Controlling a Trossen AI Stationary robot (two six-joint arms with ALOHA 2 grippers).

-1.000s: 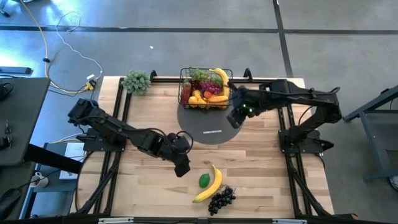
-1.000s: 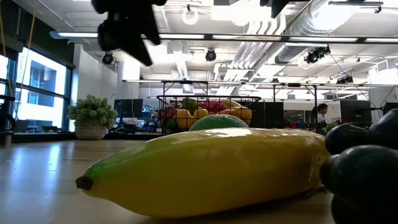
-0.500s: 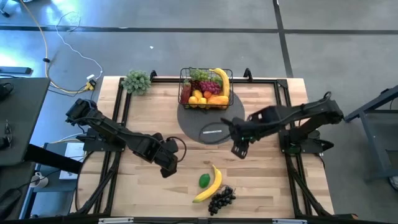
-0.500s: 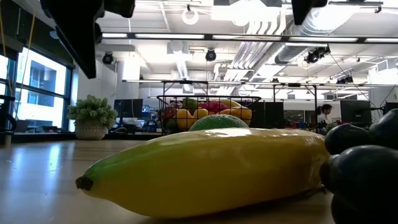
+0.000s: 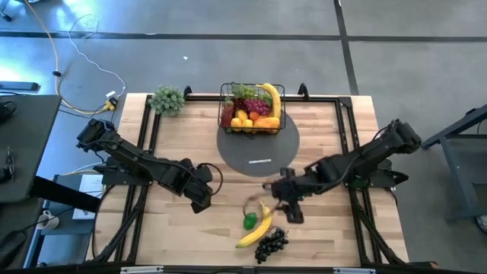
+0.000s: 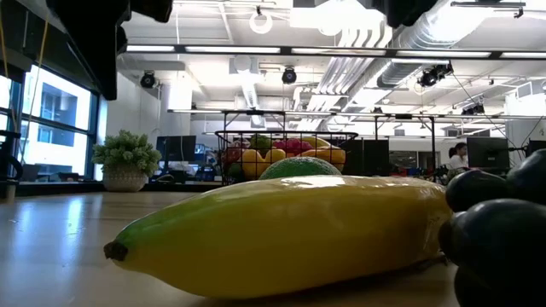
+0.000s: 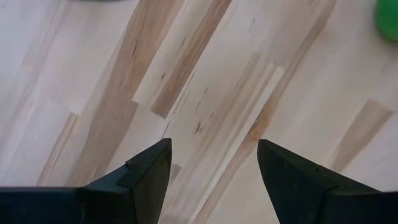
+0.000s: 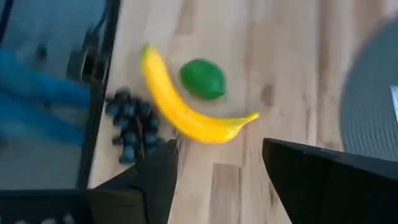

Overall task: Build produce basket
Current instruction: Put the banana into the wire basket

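I've got R gripper [image 5: 293, 205] spread, empty, just beside banana [image 5: 256, 227], lime [image 5: 249, 221] & grapes [image 5: 271, 243], lined up for next pick. Basket [image 5: 252, 109] on mat [image 5: 257, 152], mostly loaded. L gripper [image 5: 199, 199] apart, parked clear.

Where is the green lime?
In the high view the lime lies on the table's near middle, beside the banana, just above the black grapes.

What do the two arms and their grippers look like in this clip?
Both arms are dark, near-black, built of jointed segments on black frame bases. A thin cable loops beside the left gripper. The right gripper is equally dark. In the wrist views each has two flat, angular black fingers, without visible markings.
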